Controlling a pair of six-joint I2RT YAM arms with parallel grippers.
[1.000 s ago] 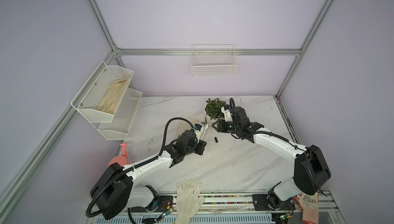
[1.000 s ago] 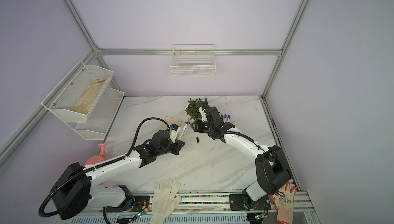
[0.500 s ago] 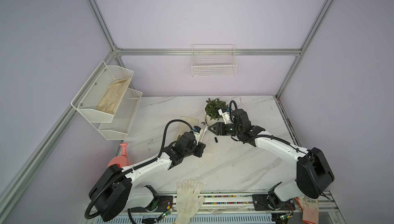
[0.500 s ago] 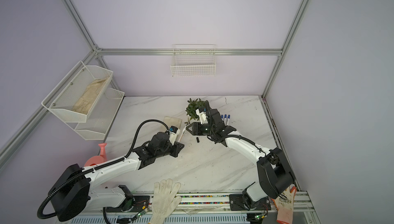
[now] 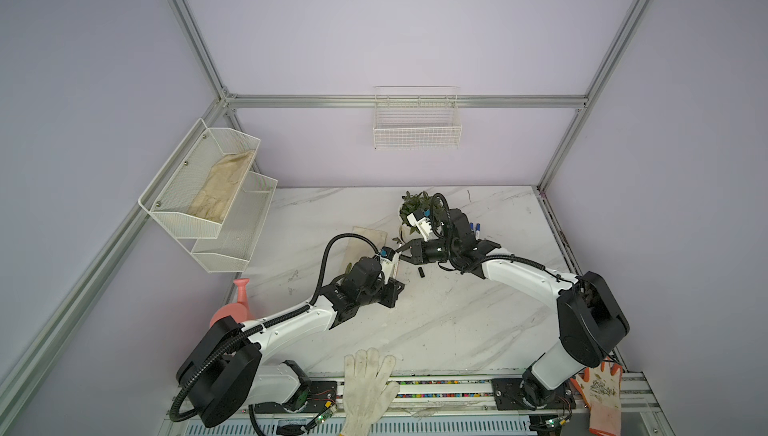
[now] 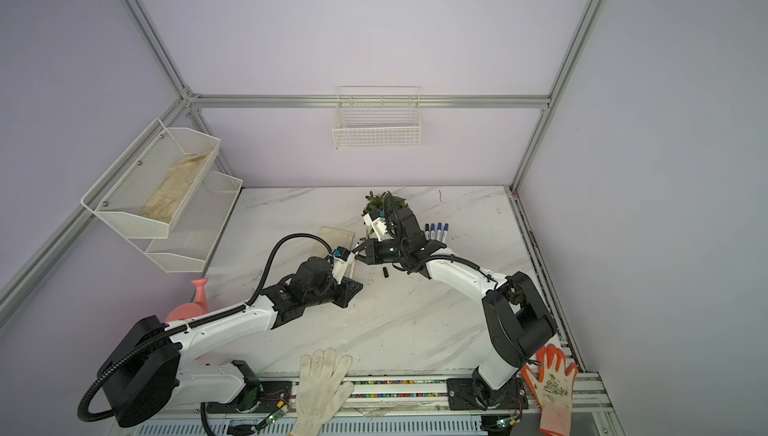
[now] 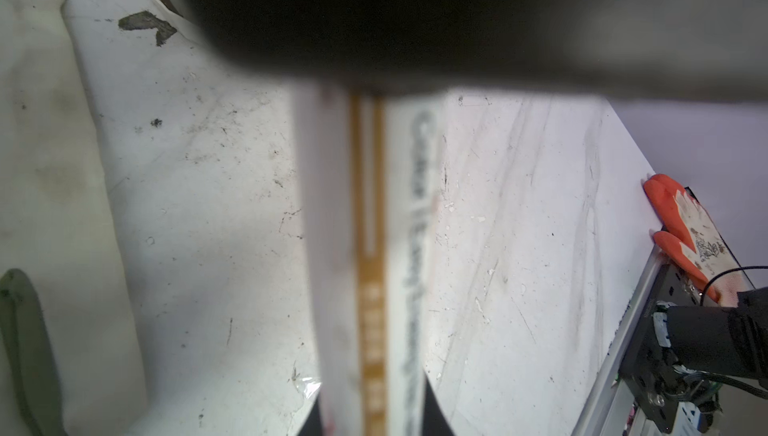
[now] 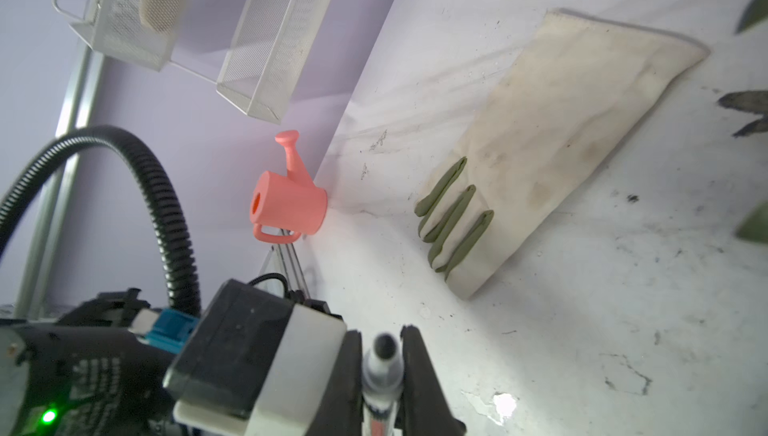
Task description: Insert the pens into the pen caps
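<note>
Scuffed marble tabletop (image 8: 582, 330), slim white-barrelled pen (image 8: 380, 371) clamped in left pincer (image 8: 381, 342)

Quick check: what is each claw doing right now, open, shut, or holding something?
Left claw: shut on the pen, gripping its white barrel.
Right claw: shut on the same pen, at its dark-tipped end.

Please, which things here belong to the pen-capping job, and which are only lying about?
For the job: the held pen, the loose black cap, four pens beside the plant.

Lying about: pink watering can, cloth with green strips, white glove, orange glove, wall racks.
</note>
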